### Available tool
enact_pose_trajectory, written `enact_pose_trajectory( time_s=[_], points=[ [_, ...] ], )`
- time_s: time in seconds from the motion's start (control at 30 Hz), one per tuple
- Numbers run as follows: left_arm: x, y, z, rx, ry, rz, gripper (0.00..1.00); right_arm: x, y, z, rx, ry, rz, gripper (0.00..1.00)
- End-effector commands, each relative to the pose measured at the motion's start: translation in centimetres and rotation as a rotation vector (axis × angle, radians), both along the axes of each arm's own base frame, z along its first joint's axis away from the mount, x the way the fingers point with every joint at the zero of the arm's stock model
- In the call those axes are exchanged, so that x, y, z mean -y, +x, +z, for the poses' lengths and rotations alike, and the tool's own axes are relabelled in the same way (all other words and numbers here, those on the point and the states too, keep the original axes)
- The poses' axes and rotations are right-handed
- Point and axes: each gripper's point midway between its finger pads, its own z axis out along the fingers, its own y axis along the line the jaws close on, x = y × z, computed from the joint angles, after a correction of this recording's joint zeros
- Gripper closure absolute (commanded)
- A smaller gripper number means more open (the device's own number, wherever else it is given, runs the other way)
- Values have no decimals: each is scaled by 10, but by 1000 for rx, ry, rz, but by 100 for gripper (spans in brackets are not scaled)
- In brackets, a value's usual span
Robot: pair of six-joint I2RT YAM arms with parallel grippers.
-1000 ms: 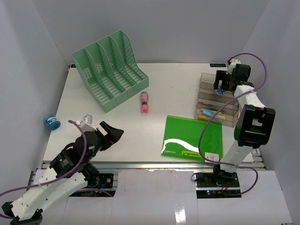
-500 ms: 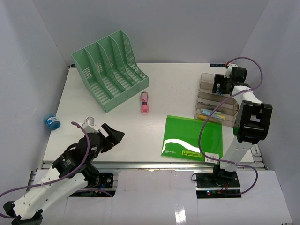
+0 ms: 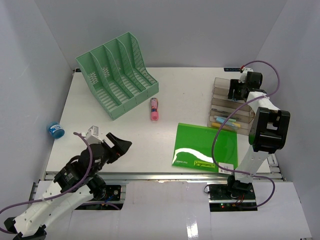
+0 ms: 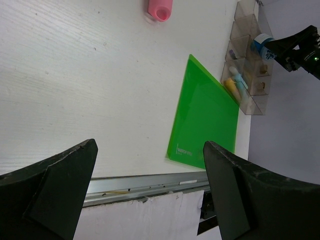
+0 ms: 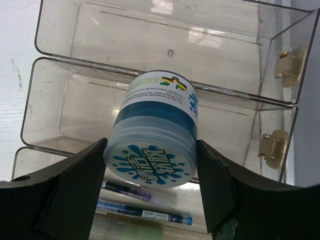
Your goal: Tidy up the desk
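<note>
The desk (image 3: 190,95) is a white tabletop with a metal rail (image 4: 150,182) along its front. My right gripper (image 5: 150,145) is over the clear organizer (image 5: 150,40) at the far right, and its two fingers press the lid of a blue jar (image 5: 157,125) from both sides. The jar sits tilted over a divider wall between two compartments. From above, the right gripper (image 3: 236,90) hides the jar. My left gripper (image 3: 120,146) hovers open and empty over the desk's near left, and its wrist view looks along the front rail past the left gripper (image 4: 150,145).
A green folder (image 3: 205,147) lies flat at the near right, beside the organizer (image 3: 231,107). A pink marker (image 3: 154,109) lies mid-desk, near a mint file rack (image 3: 117,72) at the far left. Another blue jar (image 3: 55,130) rests at the desk's left edge. Pens (image 5: 145,215) fill the organizer's nearer compartment.
The right gripper has moved a little lower over the organizer and its jaws have narrowed onto the blue jar. The left arm has shifted only slightly.
</note>
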Motion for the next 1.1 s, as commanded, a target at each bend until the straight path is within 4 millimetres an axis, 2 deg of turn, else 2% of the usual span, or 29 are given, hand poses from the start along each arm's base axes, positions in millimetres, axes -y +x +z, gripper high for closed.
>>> enact_pose_trajectory(
  time_s=[0.0,0.17,0.37,0.5,0.7,0.83,1.07],
  points=[
    [-3,-1,-1,-3,-2,9,2,3,15,41,84,-44,23,56],
    [-2,-1,-1,1,-8,7,2,1,20,50,59,-36,40,56],
    [-3,-2,0,4,-7,5,2,1,25,47,18,-28,44,54],
    [-4,-2,3,7,-6,5,2,1,27,34,-20,-18,44,49],
    [-6,-3,5,9,-6,11,2,-3,26,19,-71,8,58,49],
    [-6,-4,3,7,-6,11,2,-2,24,19,-73,4,63,49],
    [-3,-2,2,6,-7,3,2,-2,26,38,-47,-10,73,49]
  ],
)
